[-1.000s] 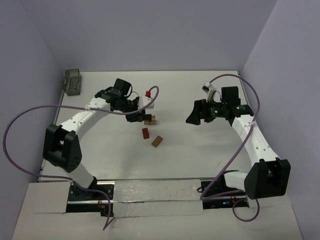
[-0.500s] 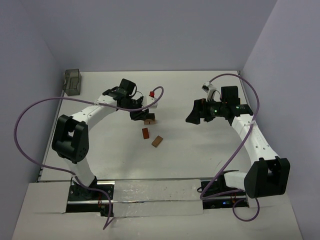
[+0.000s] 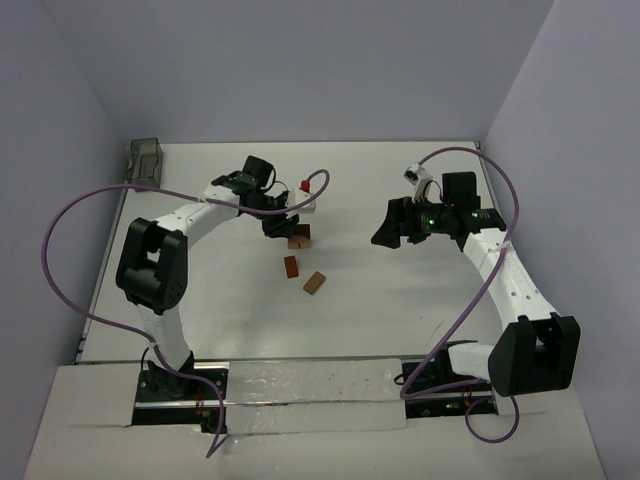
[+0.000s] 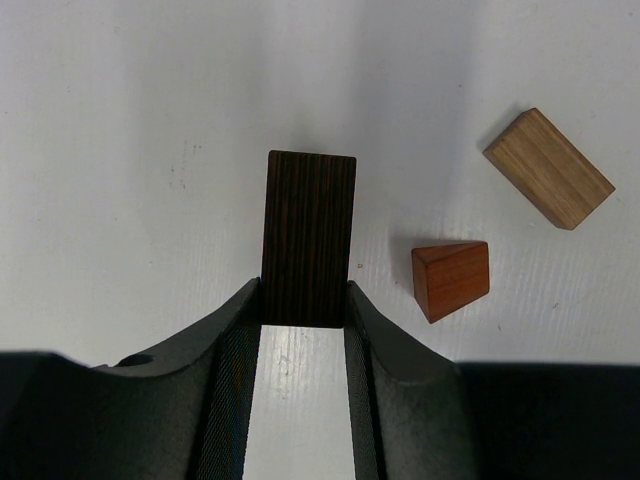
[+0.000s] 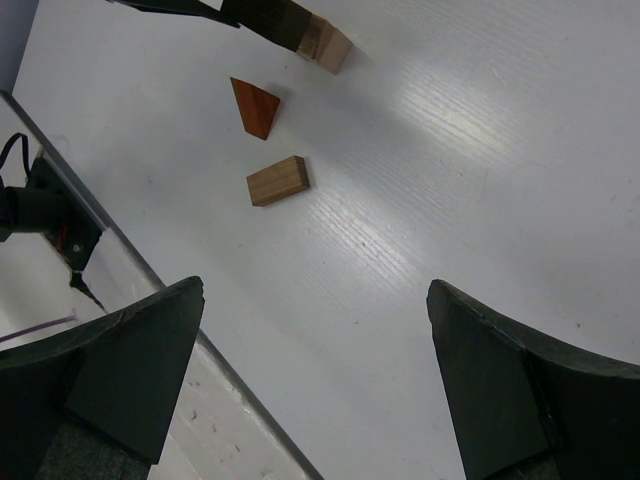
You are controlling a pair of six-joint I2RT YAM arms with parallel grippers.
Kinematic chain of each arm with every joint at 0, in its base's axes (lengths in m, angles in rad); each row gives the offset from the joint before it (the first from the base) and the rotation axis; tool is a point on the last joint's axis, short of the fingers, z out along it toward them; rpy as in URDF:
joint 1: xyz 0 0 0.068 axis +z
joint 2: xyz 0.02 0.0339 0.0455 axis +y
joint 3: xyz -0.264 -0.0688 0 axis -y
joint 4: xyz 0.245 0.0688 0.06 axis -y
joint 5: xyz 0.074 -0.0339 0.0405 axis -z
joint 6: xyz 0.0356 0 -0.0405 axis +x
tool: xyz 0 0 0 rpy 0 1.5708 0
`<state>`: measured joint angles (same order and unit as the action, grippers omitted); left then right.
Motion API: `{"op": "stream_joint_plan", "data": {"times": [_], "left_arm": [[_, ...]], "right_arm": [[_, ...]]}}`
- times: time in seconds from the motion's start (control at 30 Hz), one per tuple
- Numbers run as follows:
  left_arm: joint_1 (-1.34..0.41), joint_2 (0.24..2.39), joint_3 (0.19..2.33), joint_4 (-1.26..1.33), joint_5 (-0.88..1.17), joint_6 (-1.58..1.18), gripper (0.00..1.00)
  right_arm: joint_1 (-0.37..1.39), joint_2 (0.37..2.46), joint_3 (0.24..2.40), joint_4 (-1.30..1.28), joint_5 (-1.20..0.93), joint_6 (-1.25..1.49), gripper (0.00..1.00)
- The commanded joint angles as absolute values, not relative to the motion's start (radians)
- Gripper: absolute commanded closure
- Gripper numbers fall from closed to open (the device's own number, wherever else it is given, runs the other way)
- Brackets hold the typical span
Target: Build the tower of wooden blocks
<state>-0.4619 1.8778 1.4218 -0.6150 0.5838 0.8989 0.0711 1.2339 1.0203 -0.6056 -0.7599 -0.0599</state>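
The left claw (image 4: 303,308) is clamped on the near end of a dark block (image 4: 308,225), which sits square between the pads. In the right wrist view a pale block (image 5: 328,44) touches the dark block; whether it bears it cannot be told. The wedge (image 4: 450,280) and a tan block (image 4: 550,168) lie close by on the table (image 4: 120,150), apart from each other. The robot should probably lower the block level, release only once it is seated, then lift straight off. The right claw (image 5: 313,290) hangs wide apart, well away.

Overhead, two wrist close-ups; common wedge (image 4: 450,278)
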Motion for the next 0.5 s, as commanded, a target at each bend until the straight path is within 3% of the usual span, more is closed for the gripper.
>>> {"op": "stream_joint_plan", "data": {"times": [0.0, 0.47], "left_arm": [[-0.453, 1.888, 1.473, -0.575, 0.637, 0.923, 0.82], [-0.448, 1.922, 1.508, -0.587, 0.650, 0.913, 0.79]], "right_arm": [[0.069, 1.227, 1.043, -0.571, -0.773, -0.055, 0.00], [0.069, 1.228, 1.037, -0.566, -0.781, -0.054, 0.00]]}}
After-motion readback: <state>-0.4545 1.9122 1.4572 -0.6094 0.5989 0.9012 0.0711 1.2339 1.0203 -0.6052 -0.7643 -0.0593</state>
